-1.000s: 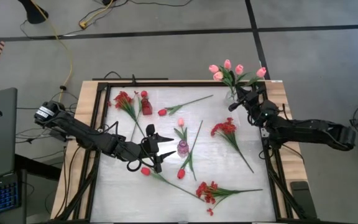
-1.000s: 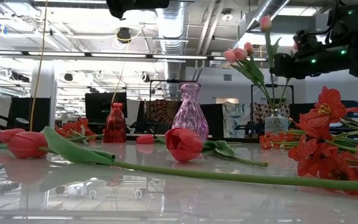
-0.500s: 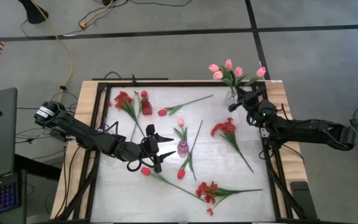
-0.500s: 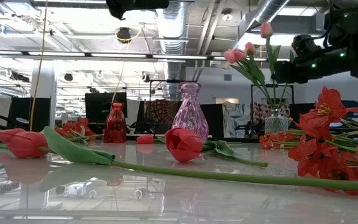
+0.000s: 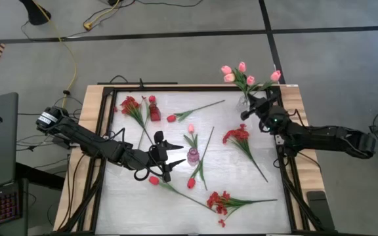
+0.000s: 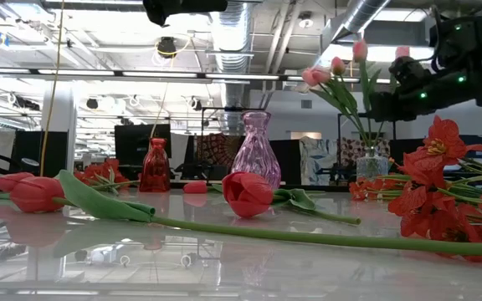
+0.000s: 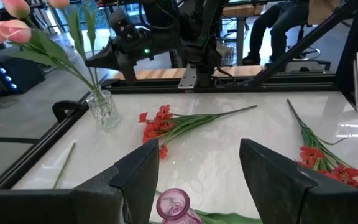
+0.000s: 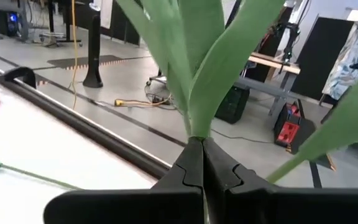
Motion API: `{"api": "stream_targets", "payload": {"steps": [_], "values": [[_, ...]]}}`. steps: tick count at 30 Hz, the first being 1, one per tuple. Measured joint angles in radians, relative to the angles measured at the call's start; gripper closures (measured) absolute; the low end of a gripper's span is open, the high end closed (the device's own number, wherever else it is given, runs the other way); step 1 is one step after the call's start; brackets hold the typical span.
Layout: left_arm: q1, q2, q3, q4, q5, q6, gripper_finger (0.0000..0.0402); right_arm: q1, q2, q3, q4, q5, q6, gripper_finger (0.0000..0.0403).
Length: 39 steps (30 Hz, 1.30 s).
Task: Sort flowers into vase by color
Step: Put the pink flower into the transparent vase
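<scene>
Since a second ago the right gripper (image 5: 257,107) has lowered the pink tulip (image 6: 403,52) a bit by the clear vase (image 7: 102,107) at the table's far right corner; its fingers (image 8: 194,171) are pinched tight on the green stem; the left gripper (image 5: 166,157) hasn't budged, jaws spread wide over the pink vase (image 5: 193,156), which looks empty; clear vase holds several pink tulips (image 5: 233,73); the red vase (image 5: 155,113) looks empty too; red tulips (image 5: 172,118) and red bunches (image 5: 236,135) lie loose on the table (image 5: 241,190).
</scene>
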<state>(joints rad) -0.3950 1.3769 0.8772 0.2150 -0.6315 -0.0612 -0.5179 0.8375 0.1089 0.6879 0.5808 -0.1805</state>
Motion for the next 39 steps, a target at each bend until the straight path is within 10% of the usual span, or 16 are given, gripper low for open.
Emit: {"api": "stream_targets", "payload": {"steps": [19,31,39], "values": [[0.000,0.000,0.000,0.000,0.002,-0.002,0.0190,0.000,0.000,0.000,-0.053,-0.008,0.075,0.0321],[0.000,0.000,0.000,0.000,0.049,0.000,0.0190,0.062,-0.001,0.000,-0.059,-0.008,0.078,0.0203],[0.000,0.000,0.000,0.000,0.050,0.001,0.0190,0.164,0.000,0.136,-0.500,-0.011,0.105,0.0154]]}}
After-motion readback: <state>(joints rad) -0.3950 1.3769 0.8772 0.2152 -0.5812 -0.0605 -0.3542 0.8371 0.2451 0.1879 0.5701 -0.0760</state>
